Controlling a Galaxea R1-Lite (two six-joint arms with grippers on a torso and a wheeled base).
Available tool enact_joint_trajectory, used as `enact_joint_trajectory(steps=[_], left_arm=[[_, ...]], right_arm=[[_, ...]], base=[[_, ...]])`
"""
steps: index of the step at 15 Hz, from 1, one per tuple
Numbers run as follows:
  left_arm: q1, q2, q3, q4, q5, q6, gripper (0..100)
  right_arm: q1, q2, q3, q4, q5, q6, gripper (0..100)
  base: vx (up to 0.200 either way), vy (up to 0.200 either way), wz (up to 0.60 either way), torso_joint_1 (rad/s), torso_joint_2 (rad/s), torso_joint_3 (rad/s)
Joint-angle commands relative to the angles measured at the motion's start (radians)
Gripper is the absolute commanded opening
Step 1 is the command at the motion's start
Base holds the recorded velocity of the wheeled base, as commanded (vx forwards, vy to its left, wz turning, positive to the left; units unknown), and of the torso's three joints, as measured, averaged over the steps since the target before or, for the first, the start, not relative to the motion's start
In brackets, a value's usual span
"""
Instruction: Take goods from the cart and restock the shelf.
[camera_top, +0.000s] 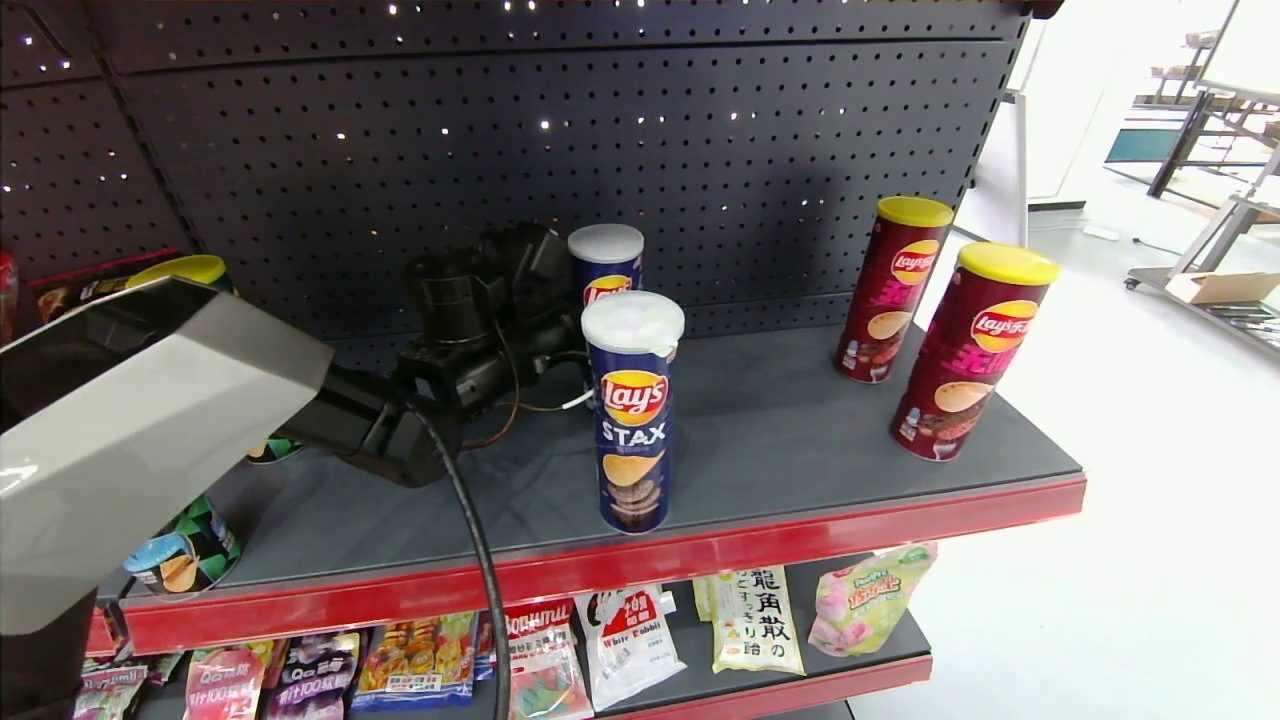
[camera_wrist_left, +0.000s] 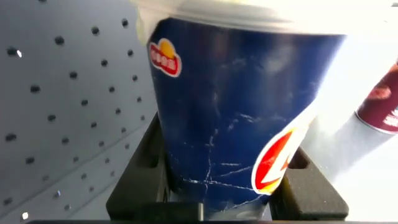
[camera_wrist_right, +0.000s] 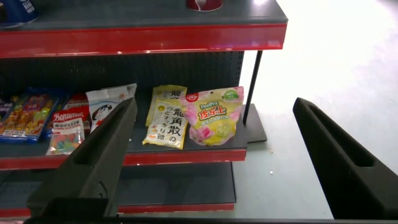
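Clenched left gripper (camera_wrist_left: 225, 186) on rear chip can (camera_top: 606, 262), 12 o'clock of front chip can (camera_top: 633, 420), likely to deepen that row. Logged right gripper (camera_wrist_right: 217, 162) released, empty.

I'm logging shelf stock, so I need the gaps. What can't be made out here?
Rear blue can: lower half, head view, behind front blue can.
Green can: upper part, head view, under left arm.
Dark red can: all but its base, right wrist view, cut by the edge.
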Motion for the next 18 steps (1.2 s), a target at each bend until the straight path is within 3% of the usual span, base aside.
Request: enact_joint_trajectory(steps=[1, 7, 11, 18], left_arm=[[0.001, -0.026, 0.024, 0.005, -0.004, 0.001, 0], [0.004, -0.026, 0.021, 0.003, -0.01, 0.001, 0], [0.004, -0.024, 0.018, 0.005, -0.129, -0.005, 0], [0.015, -0.023, 0.024, 0.008, -0.131, -0.005, 0]], right_arm=[[0.0, 0.002, 0.002, 0.0, 0.0, 0.0, 100], [0.0, 0.002, 0.0, 0.0, 0.0, 0.0, 100], [0.0, 0.002, 0.0, 0.0, 0.0, 0.0, 100], [0.0, 0.002, 0.0, 0.0, 0.0, 0.0, 100]], base=[[0.0, 0.0, 0.0, 0.0, 0.0, 0.0], [0.0, 0.0, 0.0, 0.0, 0.0, 0.0], [0.0, 0.0, 0.0, 0.0, 0.0, 0.0], [0.0, 0.0, 0.0, 0.0, 0.0, 0.0]])
